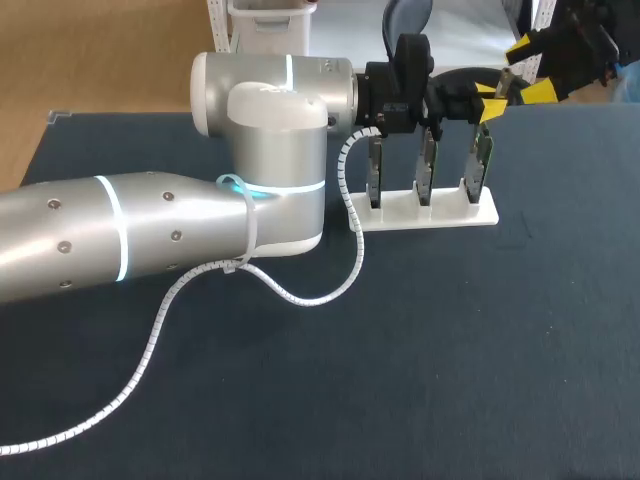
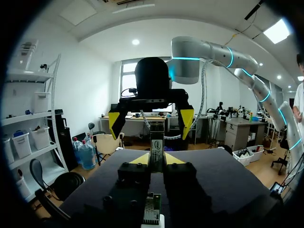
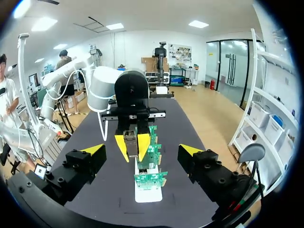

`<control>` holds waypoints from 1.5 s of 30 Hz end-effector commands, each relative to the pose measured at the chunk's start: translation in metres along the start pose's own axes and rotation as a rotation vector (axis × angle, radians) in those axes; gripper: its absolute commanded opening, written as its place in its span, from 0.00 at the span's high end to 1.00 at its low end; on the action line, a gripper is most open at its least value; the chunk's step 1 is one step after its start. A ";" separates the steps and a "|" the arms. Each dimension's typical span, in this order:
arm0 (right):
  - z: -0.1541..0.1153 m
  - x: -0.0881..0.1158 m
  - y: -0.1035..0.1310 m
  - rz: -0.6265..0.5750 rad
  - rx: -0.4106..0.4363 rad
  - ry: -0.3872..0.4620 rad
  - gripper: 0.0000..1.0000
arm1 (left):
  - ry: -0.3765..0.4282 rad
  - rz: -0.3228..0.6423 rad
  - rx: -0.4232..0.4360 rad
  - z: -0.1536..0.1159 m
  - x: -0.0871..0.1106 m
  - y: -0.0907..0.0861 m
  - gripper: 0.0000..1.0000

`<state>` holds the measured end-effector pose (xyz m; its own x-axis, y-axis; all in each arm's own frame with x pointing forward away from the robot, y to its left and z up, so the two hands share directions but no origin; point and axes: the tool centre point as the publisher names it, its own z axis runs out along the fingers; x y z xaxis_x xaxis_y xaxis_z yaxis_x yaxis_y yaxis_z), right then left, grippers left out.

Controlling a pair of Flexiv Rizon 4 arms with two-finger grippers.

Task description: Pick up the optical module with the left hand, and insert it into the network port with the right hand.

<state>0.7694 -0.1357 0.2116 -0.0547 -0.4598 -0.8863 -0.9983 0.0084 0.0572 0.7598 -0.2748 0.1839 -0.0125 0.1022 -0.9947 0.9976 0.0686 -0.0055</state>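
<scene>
So the left arm [image 1: 150,235] comes in from 9 o'clock in the head view and stretches across the dark table [image 1: 450,350], with a white coiled cable [image 1: 300,297] trailing off it and lying on the tabletop. The left claw [image 1: 491,99] is up at around 1 o'clock from the table's middle. It's clamped shut on the optical module [image 2: 156,145], and the left wrist view shows this best: both yellow tips press on the module from either side, and it sticks out ahead of them as a slim upright piece.

Right under that claw is a white rack [image 1: 440,213] with three green circuit boards [image 1: 427,170] standing upright in a row. The claw hangs over the board at the rack's 3 o'clock end. The module is held in the air above that board, close to it but not touching as far as I can see. The network port itself is too small for me to make out.

The right claw [image 1: 530,70] is at the far edge of the table, about 2 o'clock from the left claw and a bit apart from it. Its fingers are spread wide with nothing between them. The right wrist view shows it pointing straight at the left claw and the module, with the rack of boards on the table below the left claw.
</scene>
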 end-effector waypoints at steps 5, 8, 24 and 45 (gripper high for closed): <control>0.005 -0.009 0.004 0.010 -0.008 -0.026 0.00 | 0.003 -0.001 0.002 0.000 -0.001 0.001 1.00; 0.009 -0.011 0.003 0.011 -0.014 -0.020 0.00 | 0.003 -0.001 0.002 0.000 -0.001 0.001 1.00; 0.020 -0.014 0.004 0.006 -0.032 -0.020 0.00 | 0.003 -0.001 0.002 0.000 -0.001 0.001 1.00; 0.015 -0.014 0.007 0.008 -0.010 -0.011 0.51 | 0.003 -0.001 0.002 0.000 -0.001 0.001 1.00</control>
<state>0.7656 -0.1158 0.2166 -0.0648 -0.4491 -0.8911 -0.9973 -0.0018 0.0734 0.7599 -0.2747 0.1839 -0.0125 0.1023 -0.9947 0.9976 0.0685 -0.0055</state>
